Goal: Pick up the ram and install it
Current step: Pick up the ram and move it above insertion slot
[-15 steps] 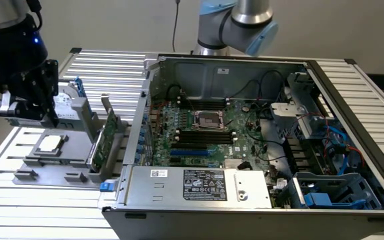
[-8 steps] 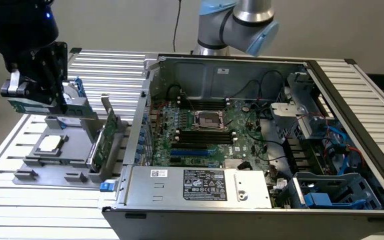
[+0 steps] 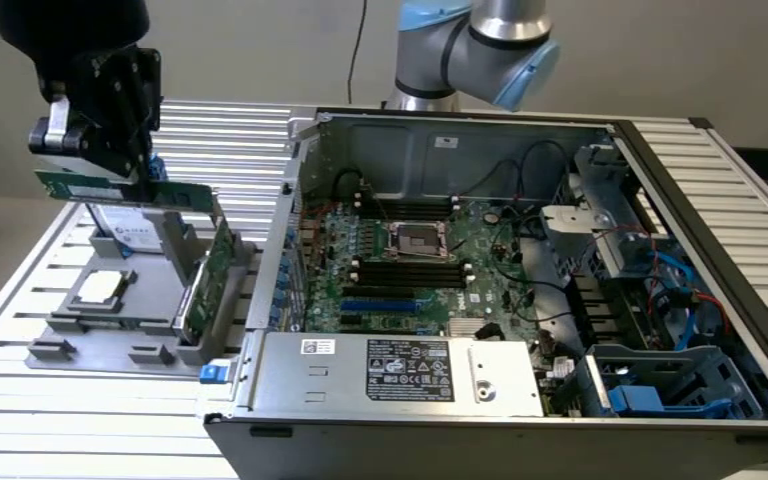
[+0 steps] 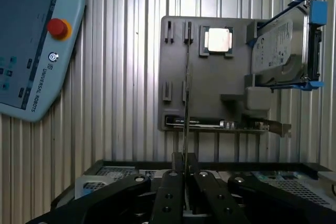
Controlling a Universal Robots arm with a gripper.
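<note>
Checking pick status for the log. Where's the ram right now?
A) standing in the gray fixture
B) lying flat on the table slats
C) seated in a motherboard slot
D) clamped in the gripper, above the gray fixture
D: the gripper is shut on the ram, holding it in the air over the gray fixture.

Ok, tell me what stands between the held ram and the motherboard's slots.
The hand holds the ram outside the case's side wall, which stands between it and the black slots. Nothing visible covers them from above.
</note>
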